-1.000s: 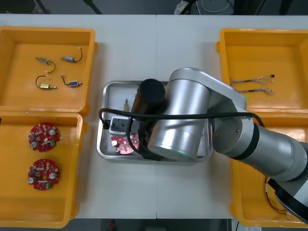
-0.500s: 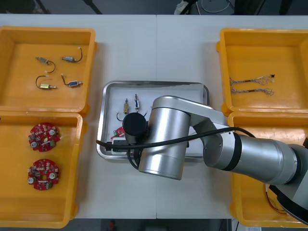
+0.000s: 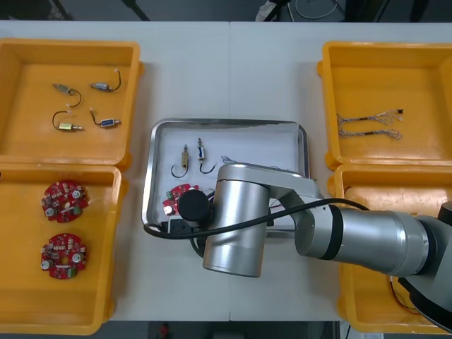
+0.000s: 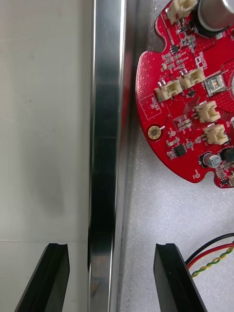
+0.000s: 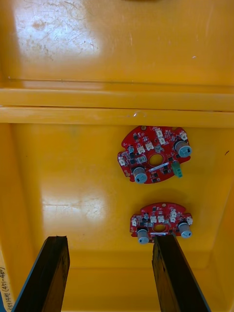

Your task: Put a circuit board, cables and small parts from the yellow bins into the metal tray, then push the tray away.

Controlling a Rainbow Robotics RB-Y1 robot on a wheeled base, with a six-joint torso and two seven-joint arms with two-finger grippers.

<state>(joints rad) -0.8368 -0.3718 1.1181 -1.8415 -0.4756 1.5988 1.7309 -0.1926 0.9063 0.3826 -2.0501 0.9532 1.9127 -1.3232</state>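
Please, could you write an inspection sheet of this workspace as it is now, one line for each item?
Surface: light table, yellow bins at both sides.
Job's things: metal tray holds one circuit board, two small metal parts and a red and yellow cable.
Clutter: nothing seen.
Tools: right tool open, astride the tray's rim, one finger inside, one outside; left tool open above two circuit boards in a bin.
Cables: cables lie in the right far bin.
Surroundings: dark floor beyond the table's far edge.
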